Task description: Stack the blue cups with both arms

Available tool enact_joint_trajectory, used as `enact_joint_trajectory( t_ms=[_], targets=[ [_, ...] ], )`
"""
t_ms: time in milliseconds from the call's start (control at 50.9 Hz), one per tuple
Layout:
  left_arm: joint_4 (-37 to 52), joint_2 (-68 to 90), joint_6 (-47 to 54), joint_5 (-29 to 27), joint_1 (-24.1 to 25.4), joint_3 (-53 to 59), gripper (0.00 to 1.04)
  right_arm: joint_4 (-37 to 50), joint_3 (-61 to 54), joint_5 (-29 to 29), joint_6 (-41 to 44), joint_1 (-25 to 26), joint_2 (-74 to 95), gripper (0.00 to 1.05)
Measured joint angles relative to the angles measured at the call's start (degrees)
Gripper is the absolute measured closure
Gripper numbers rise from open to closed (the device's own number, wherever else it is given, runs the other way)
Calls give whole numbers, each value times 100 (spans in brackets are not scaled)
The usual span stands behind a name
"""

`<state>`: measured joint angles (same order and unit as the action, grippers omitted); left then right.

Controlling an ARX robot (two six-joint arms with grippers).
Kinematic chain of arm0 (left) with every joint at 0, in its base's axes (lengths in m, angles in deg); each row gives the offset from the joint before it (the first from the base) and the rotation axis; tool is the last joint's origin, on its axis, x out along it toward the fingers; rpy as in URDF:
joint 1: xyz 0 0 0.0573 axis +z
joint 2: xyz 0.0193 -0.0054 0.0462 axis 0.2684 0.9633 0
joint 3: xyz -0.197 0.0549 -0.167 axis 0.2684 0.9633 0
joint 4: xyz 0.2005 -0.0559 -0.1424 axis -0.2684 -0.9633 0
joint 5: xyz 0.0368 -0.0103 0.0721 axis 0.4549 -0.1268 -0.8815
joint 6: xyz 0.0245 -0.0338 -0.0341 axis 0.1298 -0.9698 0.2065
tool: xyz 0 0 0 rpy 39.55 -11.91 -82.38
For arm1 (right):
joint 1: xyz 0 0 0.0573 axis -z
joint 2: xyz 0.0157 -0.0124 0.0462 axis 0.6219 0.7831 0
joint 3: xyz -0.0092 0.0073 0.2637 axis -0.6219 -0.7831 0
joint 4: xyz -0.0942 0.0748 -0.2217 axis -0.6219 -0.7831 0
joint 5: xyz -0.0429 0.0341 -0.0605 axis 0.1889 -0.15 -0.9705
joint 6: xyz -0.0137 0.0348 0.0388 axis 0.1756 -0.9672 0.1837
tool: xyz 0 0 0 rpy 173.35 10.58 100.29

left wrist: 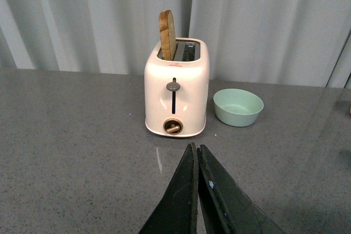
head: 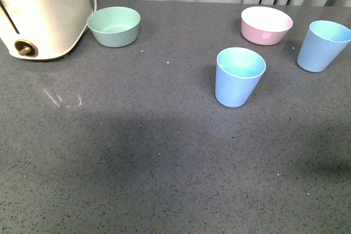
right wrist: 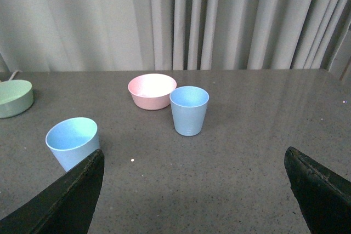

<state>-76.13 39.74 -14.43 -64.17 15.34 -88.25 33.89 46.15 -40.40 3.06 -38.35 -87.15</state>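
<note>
Closest to the lens, the right arm's black claw [right wrist: 193, 154] is seen spread wide and empty, with both matte light-blue tapered plastic cups framed beyond it: one [right wrist: 74, 142] is partly hidden behind a finger, the other [right wrist: 189, 110] is set further off, near a shallow pink bowl [right wrist: 152, 90]. Such a spread is judged to be kept in readiness for a cup's width. The left arm's black claw [left wrist: 195, 147] is pressed together on nothing and is pointed at a cream two-slot toaster [left wrist: 176, 94] and a mint-green bowl [left wrist: 238, 107], away from the cups. Both cups are stood upright, mouths up, well apart on the dark speckled worktop [head: 164, 163], unstacked; nesting is thereby allowed, though one must first be lifted.
</note>
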Motion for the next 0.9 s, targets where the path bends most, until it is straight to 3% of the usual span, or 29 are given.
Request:
enact_joint_trajectory(
  t_ms=[177, 236, 334, 433, 570, 649, 767, 904],
  targets=[
    [-9, 0, -2, 0, 0, 0, 103, 0, 0, 0, 2, 0, 0, 9],
    [-9, 0, -2, 0, 0, 0, 92, -2, 0, 7, 2, 2, 2, 9],
    [-11, -2, -2, 9, 0, 0, 71, -1259, 568, 1991, 254, 741, 1178, 9],
    [-11, -2, -2, 9, 0, 0, 48, -282, 935, 2568, 695, 1126, 2726, 9],
    [-11, -2, -2, 9, 0, 0, 25, 1169, 1565, 2529, 1314, 1163, 4507, 9],
    [-11, -2, -2, 9, 0, 0, 8, 1967, 2186, 2232, 1943, 1102, 6085, 9],
    [-11, -2, 9, 9, 0, 0, 9, 1989, 3477, 1731, 2859, 931, 8266, 9],
    [-11, -2, 7, 9, 0, 0, 9, 1436, 4874, 1445, 3270, 793, 9739, 9]
  ],
)
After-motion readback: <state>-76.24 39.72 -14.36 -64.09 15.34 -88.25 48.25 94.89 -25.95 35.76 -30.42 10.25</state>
